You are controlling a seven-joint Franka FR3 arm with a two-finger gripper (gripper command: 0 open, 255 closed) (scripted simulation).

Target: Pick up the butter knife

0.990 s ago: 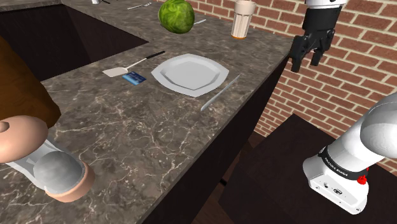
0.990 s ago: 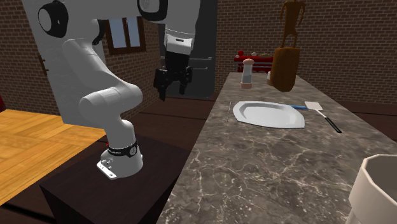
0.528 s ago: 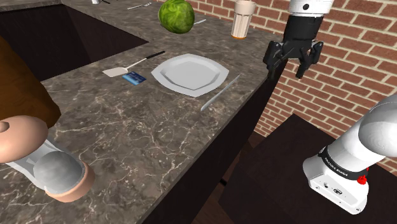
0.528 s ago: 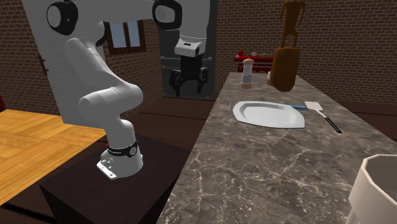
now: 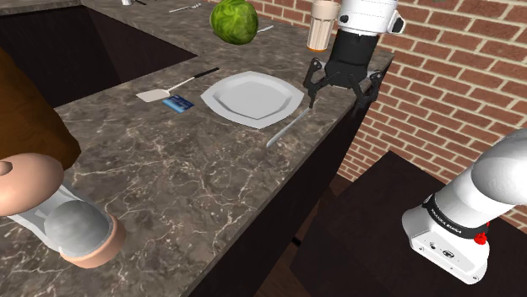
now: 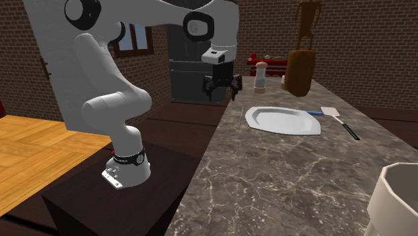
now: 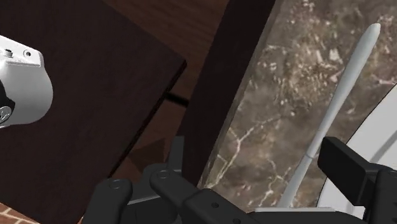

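The butter knife (image 5: 292, 124) is a slim grey piece lying flat on the dark marble counter (image 5: 194, 177), between the white plate (image 5: 253, 97) and the counter's edge. My black gripper (image 5: 339, 94) hangs open above that edge, just past the knife's end nearest the brick wall, holding nothing. In the second exterior view the gripper (image 6: 222, 94) hovers left of the plate (image 6: 281, 119), with the knife (image 6: 241, 115) a thin line along the edge. From the wrist, the knife (image 7: 337, 102) runs away beside one finger of the gripper (image 7: 254, 158), by the plate's rim (image 7: 388, 127).
A spatula (image 5: 173, 87) and a small blue item (image 5: 178, 104) lie beyond the plate. A green cabbage (image 5: 234, 21) and a cup (image 5: 324, 24) stand near the wall. A brown and white object (image 5: 51, 194) looms at lower left. The dark stand (image 5: 397, 219) sits below the counter.
The gripper has swung toward the shoulder view's left and downward, from out beside the counter to above its edge near the knife. It stayed open. The knife has not moved.
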